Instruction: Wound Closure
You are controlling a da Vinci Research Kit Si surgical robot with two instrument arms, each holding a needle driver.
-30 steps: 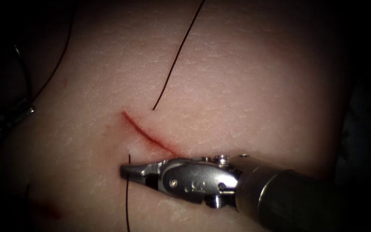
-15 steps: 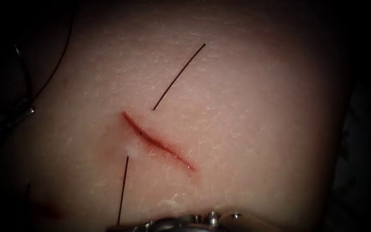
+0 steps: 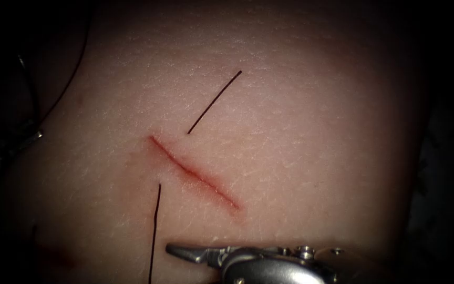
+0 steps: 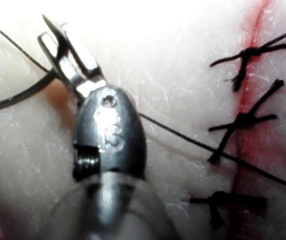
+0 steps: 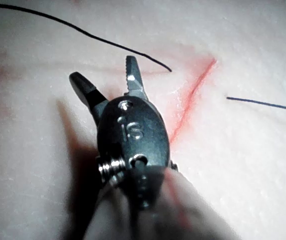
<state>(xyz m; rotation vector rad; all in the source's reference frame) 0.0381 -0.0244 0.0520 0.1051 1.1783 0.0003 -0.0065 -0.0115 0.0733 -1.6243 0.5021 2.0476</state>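
Two strands lie on the tissue (image 3: 300, 131), one on each side of the cut (image 3: 193, 171). The thread (image 3: 155, 231) leaves the tissue left of the cut, ahead of the right gripper (image 3: 174, 249) and beyond its tip, and runs down past that tip without touching it. The short tail (image 3: 214, 102) lies on the far side of the cut from this gripper, well apart from it. In the right wrist view the right gripper (image 5: 105, 72) is spread wide and holds nothing; one thread end stops just beside its nearer tip, and the cut passes close by its wrist.

The left gripper (image 4: 45, 30) is pressed together on the needle (image 4: 18, 97), gripping it near one end of its curve – the rest arcs away sideways from the gripper and out of frame, so whether its point is in the tissue cannot be told. A strand of thread crosses under this gripper toward three finished stitches (image 4: 242, 120), which sit well off to its side along a red line.
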